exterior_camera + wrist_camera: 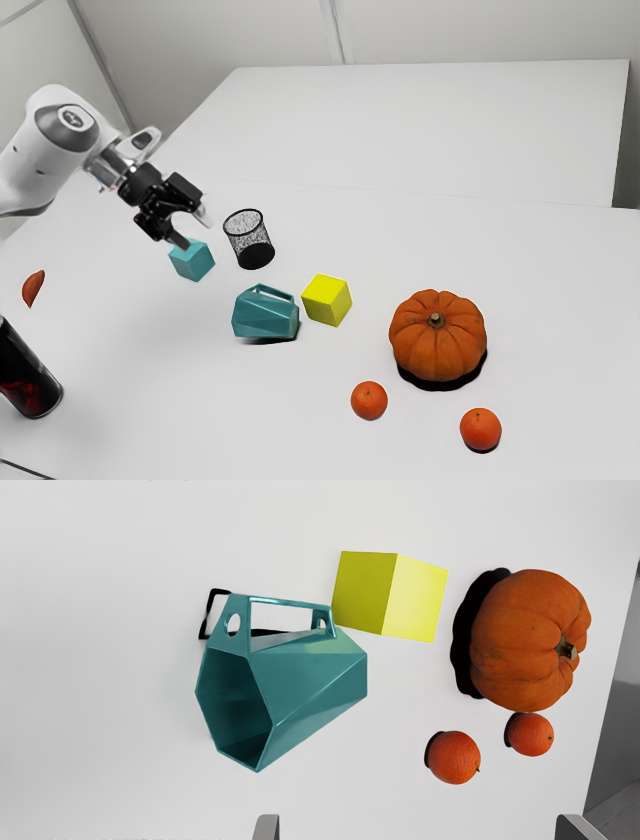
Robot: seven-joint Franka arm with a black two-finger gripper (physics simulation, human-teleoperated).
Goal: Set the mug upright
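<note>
The gripper (191,232) hangs above the table, close to the teal cube in the exterior view, its fingers wide apart and holding nothing. In the wrist view the two fingertips of the gripper (417,827) show far apart. A teal faceted mug (265,316) lies on its side between the black mesh cup and the table's near part. In the wrist view the mug (310,685) shows its dark open mouth, with its handle beside the yellow cube and its narrower base toward the oranges and pumpkin.
A yellow cube (327,300) stands close beside the mug. Around it are a teal cube (192,260), a mesh cup (249,240), a pumpkin (438,337) and two oranges (369,400). A dark can (28,375) stands at the exterior view's left on the white table (200,420).
</note>
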